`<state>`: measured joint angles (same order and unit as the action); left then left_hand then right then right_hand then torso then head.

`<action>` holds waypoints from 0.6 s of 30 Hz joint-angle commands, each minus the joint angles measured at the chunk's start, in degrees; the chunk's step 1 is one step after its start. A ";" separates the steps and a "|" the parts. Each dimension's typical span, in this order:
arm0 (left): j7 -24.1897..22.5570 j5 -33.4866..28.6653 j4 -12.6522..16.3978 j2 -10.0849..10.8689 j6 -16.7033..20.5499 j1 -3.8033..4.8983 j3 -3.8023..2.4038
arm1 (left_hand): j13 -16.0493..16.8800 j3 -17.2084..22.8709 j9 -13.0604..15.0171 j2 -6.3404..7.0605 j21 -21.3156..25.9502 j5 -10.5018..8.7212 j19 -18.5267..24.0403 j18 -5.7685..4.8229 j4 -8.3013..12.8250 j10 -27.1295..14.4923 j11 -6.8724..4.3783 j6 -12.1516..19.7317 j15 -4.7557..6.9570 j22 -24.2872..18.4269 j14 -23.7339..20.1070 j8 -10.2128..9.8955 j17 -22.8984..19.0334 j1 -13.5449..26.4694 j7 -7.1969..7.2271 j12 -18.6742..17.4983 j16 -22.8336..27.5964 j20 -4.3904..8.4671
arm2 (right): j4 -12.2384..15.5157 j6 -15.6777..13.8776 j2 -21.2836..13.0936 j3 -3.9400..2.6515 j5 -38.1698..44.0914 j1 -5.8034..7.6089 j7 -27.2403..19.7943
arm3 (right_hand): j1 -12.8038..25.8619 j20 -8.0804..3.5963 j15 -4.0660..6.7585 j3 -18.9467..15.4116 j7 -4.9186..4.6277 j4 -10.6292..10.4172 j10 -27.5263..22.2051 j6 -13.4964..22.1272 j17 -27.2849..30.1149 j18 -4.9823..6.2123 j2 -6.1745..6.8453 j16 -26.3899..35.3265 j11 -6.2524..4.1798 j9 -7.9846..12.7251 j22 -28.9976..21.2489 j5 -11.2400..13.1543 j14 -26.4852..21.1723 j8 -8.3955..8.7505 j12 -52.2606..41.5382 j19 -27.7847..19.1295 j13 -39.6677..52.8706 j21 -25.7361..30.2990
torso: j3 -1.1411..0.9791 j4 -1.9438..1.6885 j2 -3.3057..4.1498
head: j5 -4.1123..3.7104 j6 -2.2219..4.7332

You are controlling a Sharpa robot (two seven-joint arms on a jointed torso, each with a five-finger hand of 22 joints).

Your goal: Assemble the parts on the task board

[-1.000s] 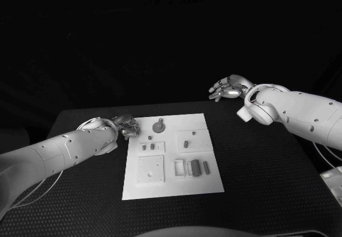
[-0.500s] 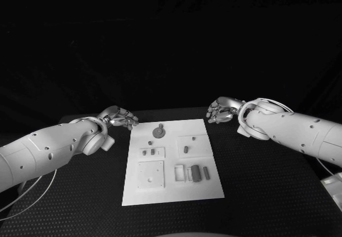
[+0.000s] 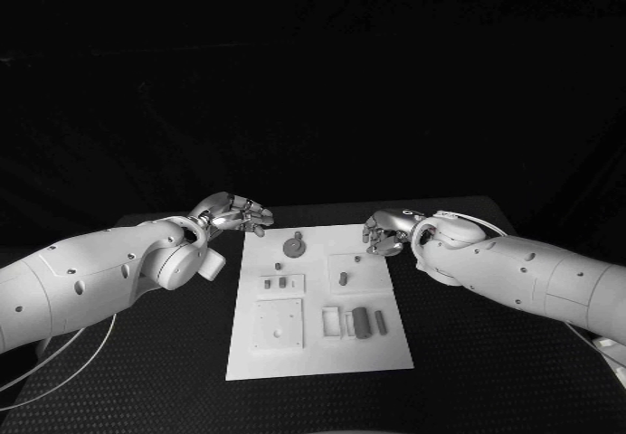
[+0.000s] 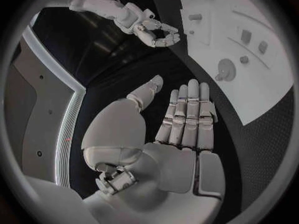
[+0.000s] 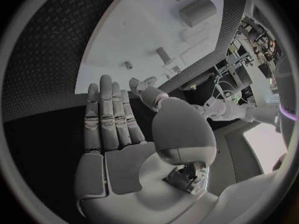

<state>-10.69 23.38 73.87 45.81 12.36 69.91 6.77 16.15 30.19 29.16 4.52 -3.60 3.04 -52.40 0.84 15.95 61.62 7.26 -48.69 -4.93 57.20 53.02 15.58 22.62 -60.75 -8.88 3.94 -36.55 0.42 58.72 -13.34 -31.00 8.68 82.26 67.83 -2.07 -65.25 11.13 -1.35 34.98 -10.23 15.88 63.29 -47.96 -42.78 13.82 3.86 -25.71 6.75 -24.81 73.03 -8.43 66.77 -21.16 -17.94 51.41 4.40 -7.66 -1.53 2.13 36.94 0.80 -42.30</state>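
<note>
The white task board (image 3: 327, 355) lies in the middle of the black table. At its far end sits a round grey part with a knob (image 3: 295, 244); the same part (image 4: 225, 69) appears in the left wrist view. A small peg (image 3: 343, 278) stands right of centre, and a dark cylinder (image 3: 362, 322) lies near the right edge. My left hand (image 3: 235, 215) hovers off the board's far left corner, fingers partly curled and close together, holding nothing. Over the far right corner my right hand (image 3: 387, 232) is likewise partly curled and empty (image 5: 112, 124).
Small grey pieces (image 3: 277, 282) sit in a recessed block left of centre, with a square plate (image 3: 278, 325) nearer to me. A thinner rod (image 3: 380, 320) lies beside the cylinder. Black table (image 3: 496, 362) surrounds the board on both sides.
My right hand has come down and inward from high on the right to the board's far right corner. My left hand has moved higher up, by the far left corner.
</note>
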 commanded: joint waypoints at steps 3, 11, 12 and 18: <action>-1.63 -2.55 0.76 -0.37 0.33 0.08 -0.04 | -0.59 -0.48 -0.09 -0.12 -0.06 -0.15 0.34 -0.30 -0.02 -0.36 -0.10 0.59 -0.19 -1.29 -0.04 0.42 0.45 0.82 -0.06 -0.06 1.17 0.04 | -1.72 -2.22 1.95 0.23 5.16 -1.05 2.38 | 0.83 -0.10 0.03 -0.06 -0.13 -0.36 0.27 0.28 -0.15 1.18 -0.02 -0.31 0.19 0.11 0.14 -0.05 0.41 0.34 0.86 0.49 -0.08 -0.05 | -0.02 0.05 0.13 | 0.27 -0.08; -1.60 -3.08 1.20 -0.50 -0.01 0.08 -0.04 | -1.23 -0.58 -0.11 -0.23 -0.10 -0.14 0.24 -0.19 -0.01 -0.43 0.45 0.46 -0.48 -2.61 -0.03 0.69 1.12 0.75 -0.36 -0.05 2.23 -0.14 | -3.23 -2.25 3.83 0.60 6.76 -2.50 3.49 | 0.99 -0.10 -0.01 -0.10 -0.16 -0.34 0.27 0.38 -0.24 1.18 0.07 -0.18 0.26 0.17 0.20 -0.04 0.36 0.48 1.38 0.47 -0.10 0.12 | -0.02 0.03 0.10 | 0.66 -0.55; -1.60 -3.17 1.28 -0.49 0.08 0.08 -0.04 | -1.33 -0.60 -0.11 -0.23 -0.08 -0.15 0.30 -0.18 -0.01 -0.47 0.57 0.42 -0.56 -2.81 -0.10 0.73 1.22 0.74 -0.41 -0.06 2.42 -0.21 | -3.41 -2.32 4.09 0.67 6.87 -2.72 3.51 | 0.99 -0.10 -0.02 -0.09 -0.16 -0.33 0.27 0.40 -0.25 1.18 0.07 -0.16 0.27 0.18 0.20 -0.04 0.34 0.50 1.46 0.46 -0.10 0.14 | -0.02 0.04 0.12 | 0.71 -0.57; -1.60 -3.28 1.36 -0.58 0.14 0.08 -0.04 | -1.76 -0.67 -0.16 -0.24 -0.12 -0.14 0.34 0.01 -0.01 -0.55 1.16 0.31 -0.89 -3.64 -0.49 0.89 1.74 0.63 -0.69 -0.03 3.29 -0.47 | -3.83 -2.02 4.77 0.83 6.90 -3.11 3.38 | 1.00 -0.09 -0.06 -0.09 -0.19 -0.23 0.27 0.47 -0.31 1.18 0.13 -0.07 0.32 0.22 0.24 -0.05 0.27 0.59 1.79 0.39 -0.11 0.28 | -0.02 -0.01 0.08 | 0.78 -0.76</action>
<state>-11.31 20.98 75.03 45.35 12.41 69.90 6.77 14.41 29.83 29.05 4.29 -3.60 3.04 -52.20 0.84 15.90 61.01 8.10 -48.29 -5.45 53.60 52.49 16.14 24.32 -60.52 -9.28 3.94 -33.44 0.22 55.03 -15.18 -26.37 9.46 87.59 64.78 0.80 -64.77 10.95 -1.36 34.97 -10.45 15.88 63.28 -47.74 -43.01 13.82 3.84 -25.70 6.75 -24.66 73.21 -8.43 66.77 -20.95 -16.39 51.60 4.35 -7.66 -1.53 2.14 37.03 1.52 -42.97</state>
